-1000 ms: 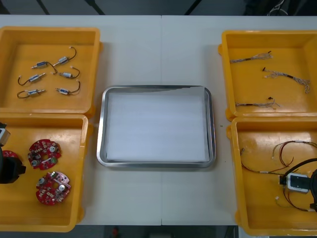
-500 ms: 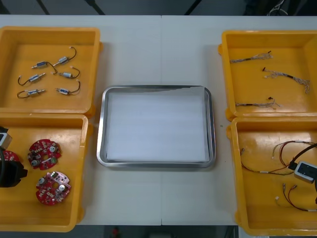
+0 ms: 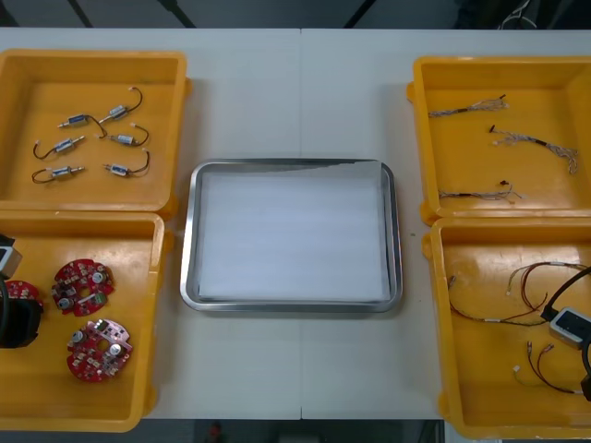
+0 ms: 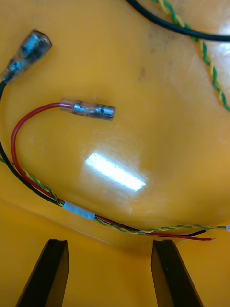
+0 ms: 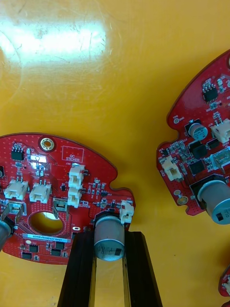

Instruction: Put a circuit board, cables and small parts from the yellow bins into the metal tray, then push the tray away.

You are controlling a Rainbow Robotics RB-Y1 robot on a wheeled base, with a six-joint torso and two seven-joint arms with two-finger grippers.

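Circuit board (image 5: 57,192) is being pinched by the left gripper (image 5: 109,236), near left. Right gripper (image 4: 110,243) is hovering spread over a cable (image 4: 79,211).

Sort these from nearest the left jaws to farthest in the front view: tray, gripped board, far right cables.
1. Board, between the left gripper's jaws, near-left bin.
2. Tray, table's middle.
3. Cables, far-right bin.
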